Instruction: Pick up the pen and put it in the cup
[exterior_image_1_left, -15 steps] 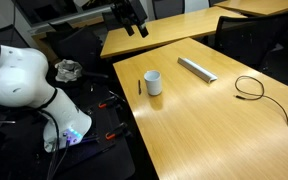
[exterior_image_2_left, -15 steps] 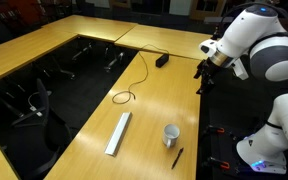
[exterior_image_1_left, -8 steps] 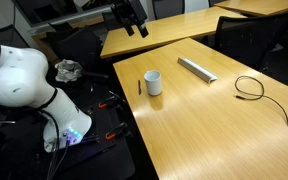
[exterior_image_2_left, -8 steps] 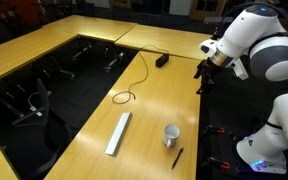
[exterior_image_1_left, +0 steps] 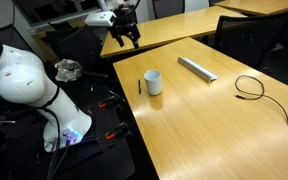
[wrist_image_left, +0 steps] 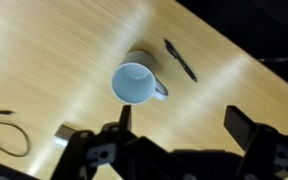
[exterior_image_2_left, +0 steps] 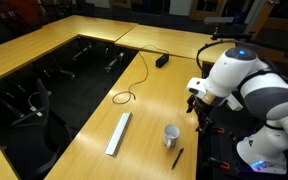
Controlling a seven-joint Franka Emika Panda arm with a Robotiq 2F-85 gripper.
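End effector [wrist_image_left: 184, 125] hanging above the counter [wrist_image_left: 44, 50], fingers spread wide with nothing between them.
Under my wrist camera the white cup [wrist_image_left: 136, 83] stands upright, and the dark pen [wrist_image_left: 180, 59] lies flat on the wood just beside it, not touching. In an exterior view a grey bar [exterior_image_1_left: 197, 68] lies beyond the cup and a looped black cable [exterior_image_1_left: 249, 88] farther off.

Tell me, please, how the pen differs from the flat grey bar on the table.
The pen is dark and thin; the grey bar is pale, wider and flat. The pen is clearly shorter than the grey bar. The pen lies close beside the cup; the grey bar lies farther from it. Both lie on the wooden table.
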